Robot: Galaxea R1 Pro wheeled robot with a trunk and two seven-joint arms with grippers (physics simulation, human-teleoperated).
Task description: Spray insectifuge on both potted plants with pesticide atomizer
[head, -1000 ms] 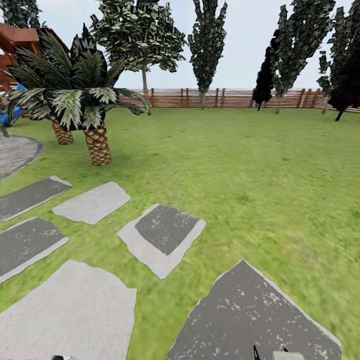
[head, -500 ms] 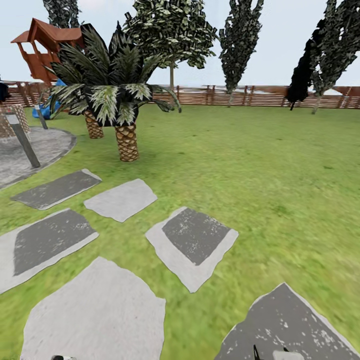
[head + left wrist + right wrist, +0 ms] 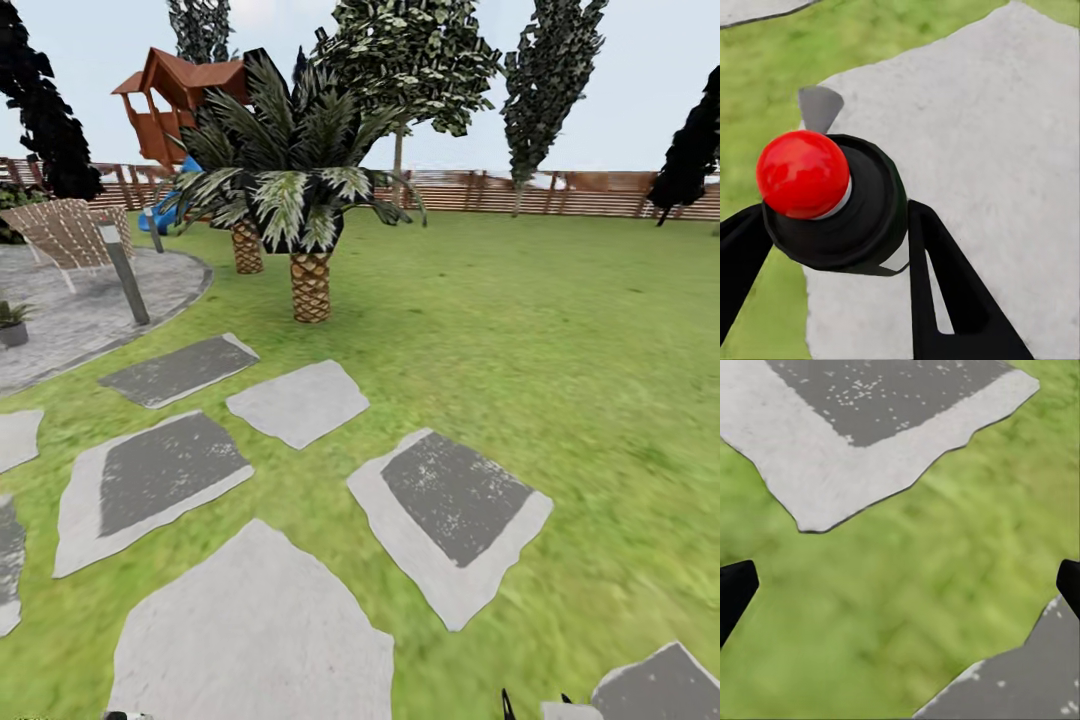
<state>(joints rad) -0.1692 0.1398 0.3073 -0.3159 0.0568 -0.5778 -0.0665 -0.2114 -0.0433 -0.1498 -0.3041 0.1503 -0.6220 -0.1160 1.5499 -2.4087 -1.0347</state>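
Outdoors, the head view looks over the garden lawn (image 3: 560, 330), with a palm tree (image 3: 300, 215) standing on the grass as the handiest landmark. Nearer the camera than the palm, flat grey stepping stones (image 3: 300, 402) lie scattered across the grass. Off to the palm's left is the round paved patio (image 3: 90, 305), with a grey bollard lamp (image 3: 125, 272) at its edge and a wicker chair (image 3: 65, 235) behind the lamp. One potted plant (image 3: 12, 322) sits on the patio at the picture's left border, well apart from the palm. Behind the palm rise a red-brown playhouse (image 3: 175, 105) with a blue slide, a slatted wooden fence (image 3: 560, 195) and tall trees. The spray bottle is in the left pincer.

Next, the left wrist view: the left pincer (image 3: 832, 247) hangs over a pale stepping stone (image 3: 982, 150), its black fingers (image 3: 945, 285) spread on either side of a black round part topped by a red ball (image 3: 801, 172); this is the spray bottle, so it reads as grasped.

Last, the right wrist view: the right pincer (image 3: 900, 585) is spread wide over grass, its fingertips (image 3: 735, 589) barely showing at the edges, with a two-tone stepping stone (image 3: 870, 435) beyond.
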